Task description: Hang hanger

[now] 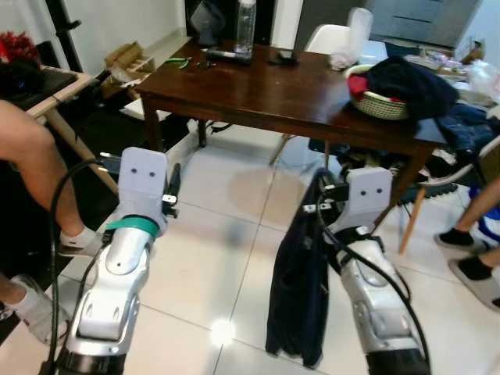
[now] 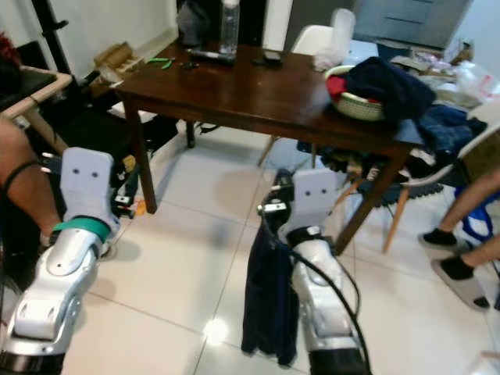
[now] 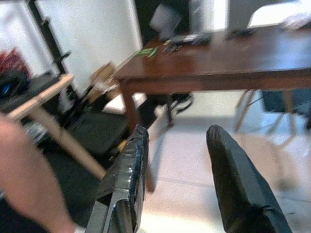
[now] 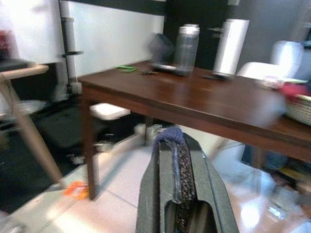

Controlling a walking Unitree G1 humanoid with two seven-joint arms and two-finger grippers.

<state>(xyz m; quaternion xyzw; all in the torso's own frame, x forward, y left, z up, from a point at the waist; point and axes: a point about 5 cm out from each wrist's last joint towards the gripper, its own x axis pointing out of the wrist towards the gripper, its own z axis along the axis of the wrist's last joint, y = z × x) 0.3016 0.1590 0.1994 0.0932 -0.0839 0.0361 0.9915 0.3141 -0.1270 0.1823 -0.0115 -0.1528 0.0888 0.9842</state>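
A dark navy garment (image 1: 295,305) hangs limp from my right gripper (image 1: 319,191), reaching almost down to the white tiled floor. In the right wrist view the two fingers are shut together on a fold of dark blue fabric (image 4: 176,138). I cannot make out a hanger in the cloth. My left gripper (image 3: 177,133) is held out at about the same height, open, with nothing between its fingers (image 3: 131,160). Both arms are raised before me, short of the brown wooden table (image 1: 258,90).
The table carries a clear bottle (image 1: 245,27), small items and a basket (image 1: 379,105) heaped with dark clothes. A white chair (image 1: 328,35) stands behind it. A person's leg (image 1: 31,156) is close on my left, and another person's feet (image 1: 469,242) are on the right.
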